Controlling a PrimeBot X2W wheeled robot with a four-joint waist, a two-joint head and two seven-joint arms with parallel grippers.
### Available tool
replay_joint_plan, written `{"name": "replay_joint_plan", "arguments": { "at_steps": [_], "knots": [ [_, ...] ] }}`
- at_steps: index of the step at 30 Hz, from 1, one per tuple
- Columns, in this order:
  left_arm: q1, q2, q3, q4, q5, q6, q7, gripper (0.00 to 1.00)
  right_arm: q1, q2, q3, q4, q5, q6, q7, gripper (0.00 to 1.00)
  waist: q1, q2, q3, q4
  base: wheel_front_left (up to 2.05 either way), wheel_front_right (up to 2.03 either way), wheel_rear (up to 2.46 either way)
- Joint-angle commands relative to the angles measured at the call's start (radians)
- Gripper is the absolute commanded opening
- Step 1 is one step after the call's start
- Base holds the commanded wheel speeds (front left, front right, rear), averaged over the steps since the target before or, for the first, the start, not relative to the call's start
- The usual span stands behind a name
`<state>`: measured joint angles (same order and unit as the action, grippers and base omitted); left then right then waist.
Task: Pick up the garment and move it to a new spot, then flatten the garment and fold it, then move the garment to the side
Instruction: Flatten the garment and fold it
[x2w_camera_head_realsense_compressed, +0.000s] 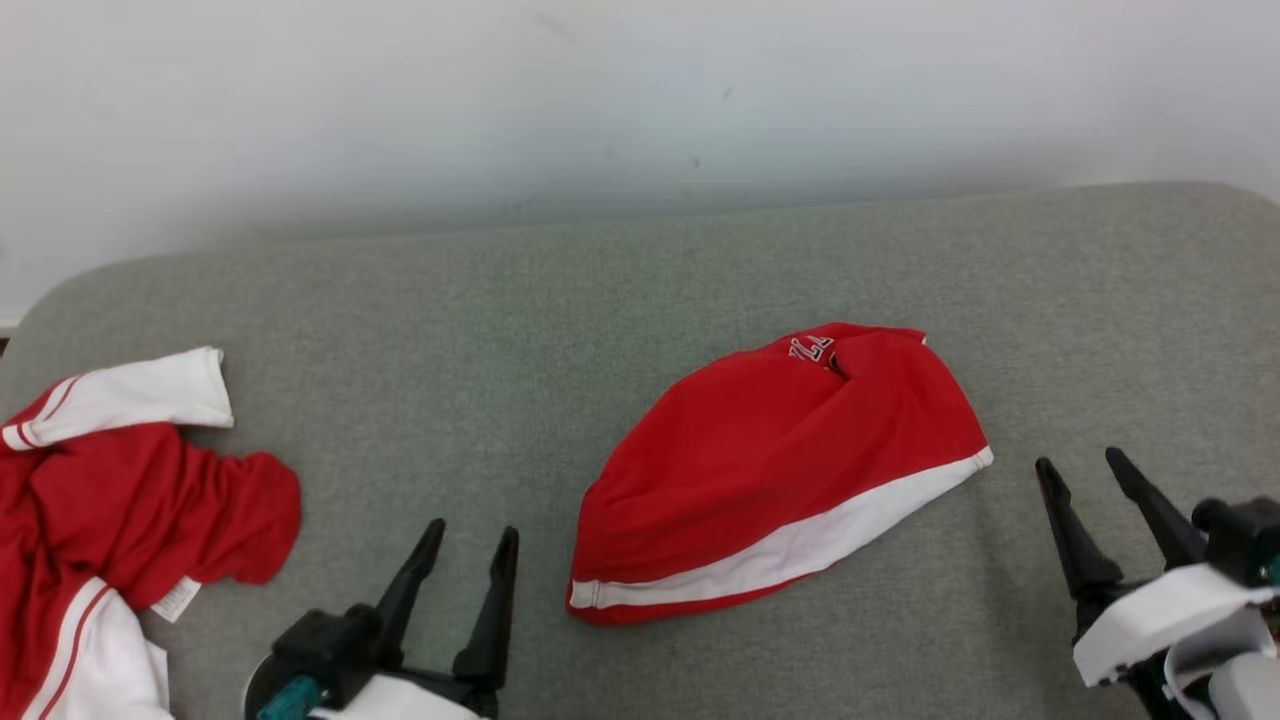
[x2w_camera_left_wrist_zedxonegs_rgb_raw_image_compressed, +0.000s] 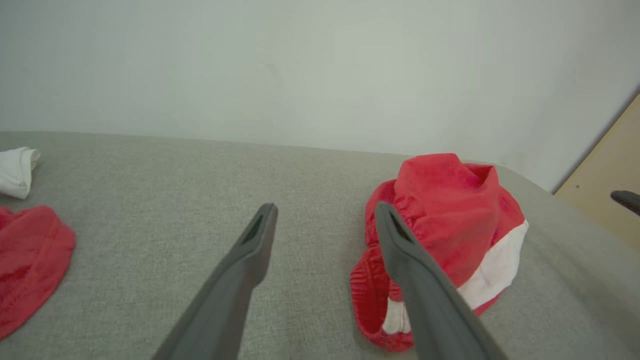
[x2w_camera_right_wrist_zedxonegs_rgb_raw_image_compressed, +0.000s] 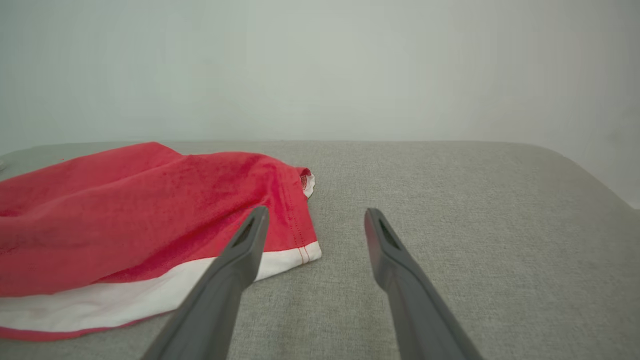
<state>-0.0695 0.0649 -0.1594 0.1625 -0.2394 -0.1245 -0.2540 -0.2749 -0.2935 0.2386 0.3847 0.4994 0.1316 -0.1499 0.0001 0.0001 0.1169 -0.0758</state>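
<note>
The head camera looks forward and down from above onto the grey cushion (x2w_camera_head_realsense_compressed: 640, 290), with the pale wall (x2w_camera_head_realsense_compressed: 640, 100) across the top of its view. Each wrist camera sits low, close to the cushion, and faces the wall along its own gripper, the left gripper (x2w_camera_left_wrist_zedxonegs_rgb_raw_image_compressed: 325, 207) and the right gripper (x2w_camera_right_wrist_zedxonegs_rgb_raw_image_compressed: 315, 211). All three views share the red garment (x2w_camera_head_realsense_compressed: 760, 470), which lies on the right in the left wrist view and on the left in the right wrist view. The head and left wrist views also share a second garment (x2w_camera_head_realsense_compressed: 130, 500) at their left.
</note>
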Motion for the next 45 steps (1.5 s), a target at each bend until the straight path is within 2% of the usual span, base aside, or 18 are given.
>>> {"name": "replay_joint_plan", "arguments": {
  "at_steps": [1, 7, 14, 20, 29, 30, 31, 32, 33, 34, 40, 45],
  "knots": [
    [-0.020, 0.021, -0.022, 0.009, -0.011, -0.005, 0.019, 1.00, -0.036, -0.019, 0.015, 0.027, 0.024, -0.002, 0.020, 1.00, -0.0001, -0.0001, 0.023, 0.013, 0.00, 0.00, 0.00],
    [-0.081, 0.105, -0.175, 0.018, -0.081, -0.004, 0.142, 1.00, -0.170, -0.052, 0.123, 0.149, 0.132, -0.002, 0.119, 1.00, -0.0001, -0.0001, 0.080, 0.045, 0.00, 0.00, 0.00],
    [-0.182, 0.194, -0.364, 0.018, -0.196, -0.005, 0.239, 1.00, -0.282, -0.093, 0.264, 0.268, 0.245, -0.002, 0.201, 1.00, -0.0001, -0.0001, 0.133, 0.087, 0.00, 0.00, 0.00],
    [-0.259, 0.233, -0.459, 0.045, -0.254, -0.005, 0.279, 1.00, -0.330, -0.107, 0.334, 0.328, 0.316, -0.002, 0.204, 1.00, -0.0001, -0.0001, 0.152, 0.099, 0.00, 0.00, 0.00],
    [-0.323, 0.267, -0.551, 0.057, -0.318, -0.005, 0.295, 1.00, -0.382, -0.095, 0.457, 0.364, 0.399, -0.002, 0.188, 0.98, -0.0001, -0.0001, 0.175, 0.078, 0.00, 0.00, 0.00],
    [-0.326, 0.272, -0.558, 0.053, -0.324, -0.005, 0.296, 0.88, -0.384, -0.093, 0.468, 0.367, 0.407, -0.002, 0.184, 0.86, -0.0001, -0.0001, 0.176, 0.075, 0.00, 0.00, 0.00],
    [-0.330, 0.278, -0.563, 0.051, -0.327, -0.005, 0.295, 0.64, -0.386, -0.090, 0.481, 0.370, 0.414, -0.002, 0.180, 0.52, -0.0001, -0.0001, 0.176, 0.073, 0.00, 0.00, 0.00],
    [-0.331, 0.282, -0.568, 0.050, -0.332, -0.005, 0.291, 0.38, -0.388, -0.089, 0.493, 0.372, 0.424, -0.002, 0.175, 0.43, -0.0001, -0.0001, 0.175, 0.071, 0.00, 0.00, 0.00],
    [-0.330, 0.284, -0.571, 0.048, -0.336, -0.005, 0.285, 0.15, -0.389, -0.089, 0.505, 0.373, 0.434, -0.002, 0.171, 0.27, -0.0001, -0.0001, 0.173, 0.070, 0.00, 0.00, 0.00],
    [-0.328, 0.285, -0.571, 0.047, -0.338, -0.005, 0.281, 0.00, -0.390, -0.089, 0.517, 0.375, 0.445, -0.002, 0.163, 0.00, -0.0001, -0.0001, 0.170, 0.068, 0.00, 0.00, 0.00],
    [-0.305, 0.289, -0.568, 0.042, -0.346, -0.001, 0.259, 0.00, -0.383, -0.110, 0.566, 0.372, 0.510, -0.002, 0.101, 0.00, -0.0001, -0.0001, 0.131, 0.065, 0.00, 0.00, 0.00],
    [-0.275, 0.298, -0.553, 0.019, -0.364, 0.015, 0.242, 0.00, -0.355, -0.131, 0.577, 0.318, 0.593, -0.002, 0.040, 0.00, -0.0001, -0.0001, 0.074, 0.064, 0.00, 0.00, 0.00]
  ]
}}
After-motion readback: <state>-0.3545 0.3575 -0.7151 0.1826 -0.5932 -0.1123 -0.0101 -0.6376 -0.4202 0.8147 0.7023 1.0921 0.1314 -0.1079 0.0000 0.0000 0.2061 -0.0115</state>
